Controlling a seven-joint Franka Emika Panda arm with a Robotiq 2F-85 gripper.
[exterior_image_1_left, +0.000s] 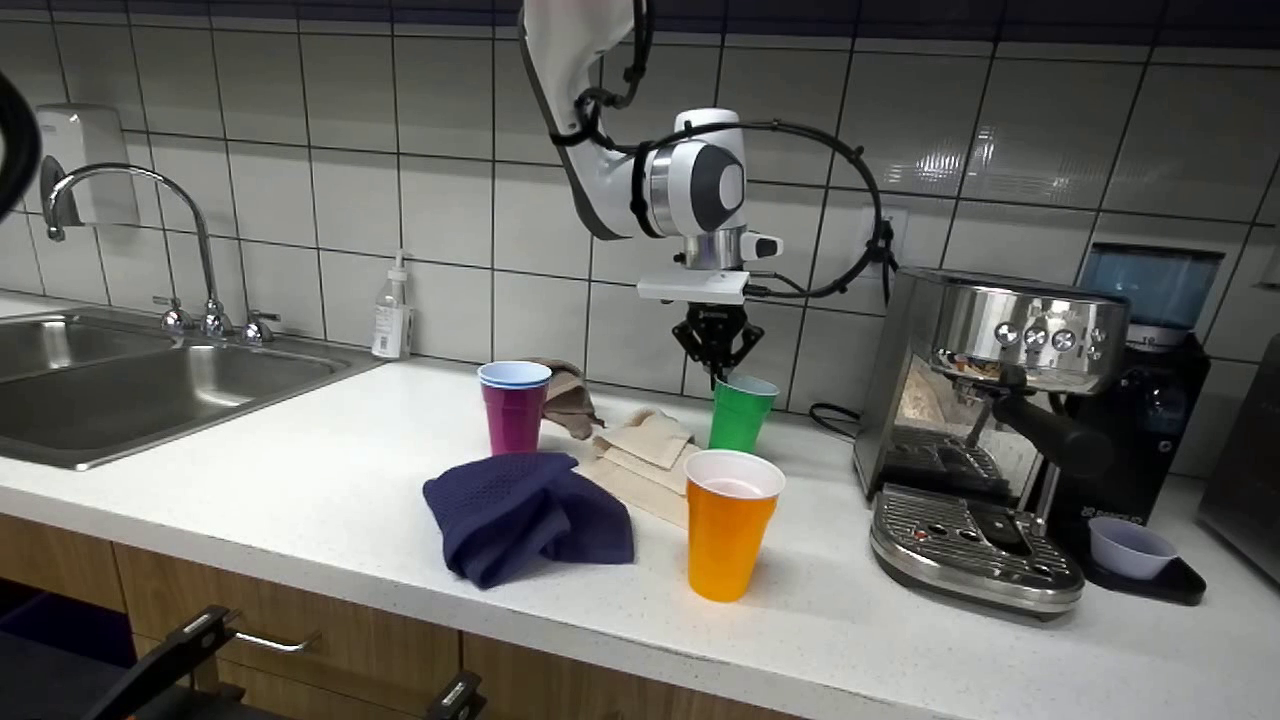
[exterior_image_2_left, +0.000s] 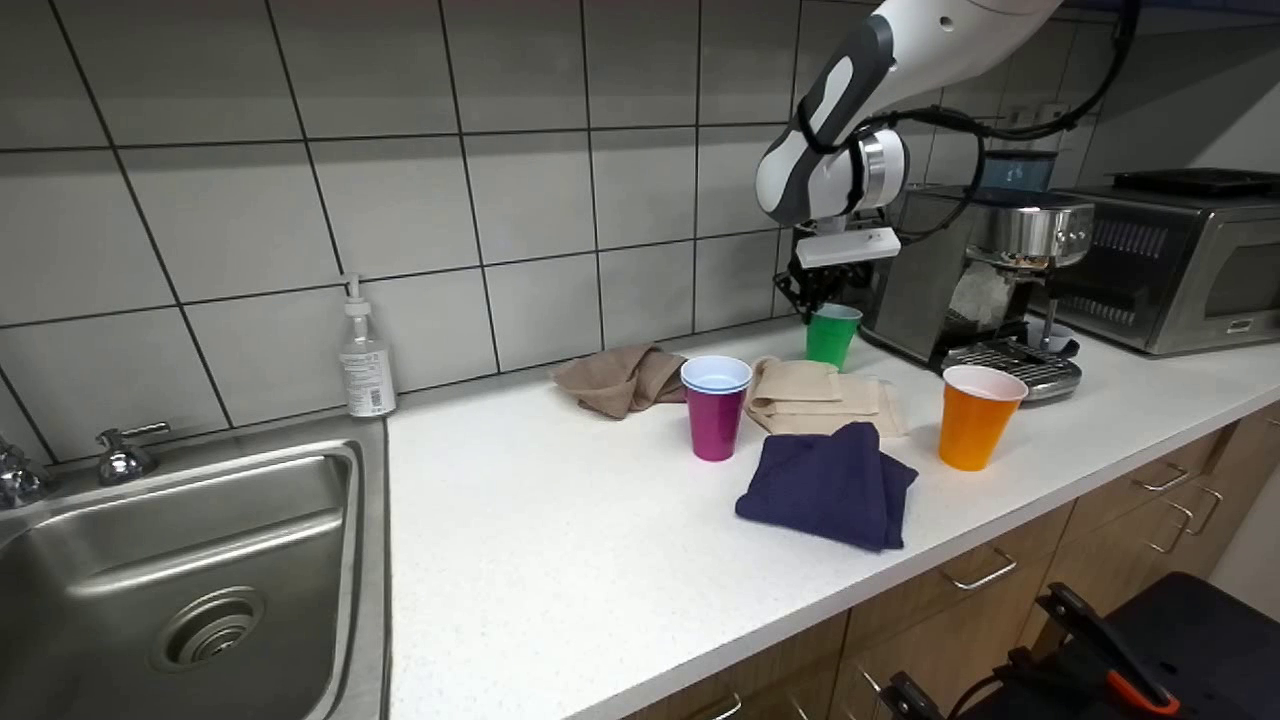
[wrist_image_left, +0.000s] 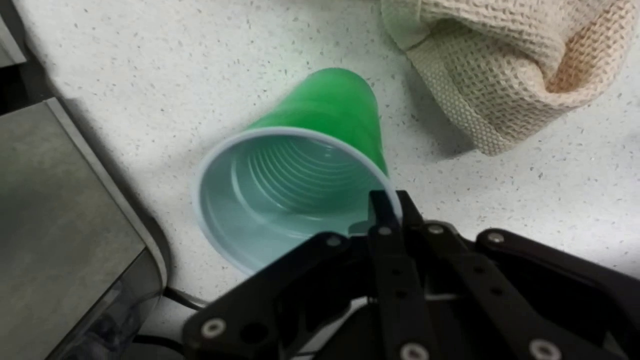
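My gripper (wrist_image_left: 396, 204) is shut on the rim of a green cup (wrist_image_left: 335, 107), one finger inside the wall and one outside. The cup has a pale inside and its mouth faces the wrist camera. In both exterior views the gripper (exterior_image_1_left: 717, 376) points down at the near-wall side of the green cup (exterior_image_1_left: 742, 418), which leans slightly. Whether its base touches the counter I cannot tell. A folded beige cloth (wrist_image_left: 500, 75) lies beside it. Nearer the front edge stand an orange cup (exterior_image_1_left: 730, 535) and a crumpled navy cloth (exterior_image_1_left: 530, 515).
A magenta cup (exterior_image_2_left: 714, 425) with light blue rims on top stands by a brown cloth (exterior_image_2_left: 625, 380). An espresso machine (exterior_image_1_left: 1030, 340) rises close beside the green cup, with a cable at its base. A soap bottle (exterior_image_1_left: 392, 315) and sink (exterior_image_2_left: 365, 560) are at the far end.
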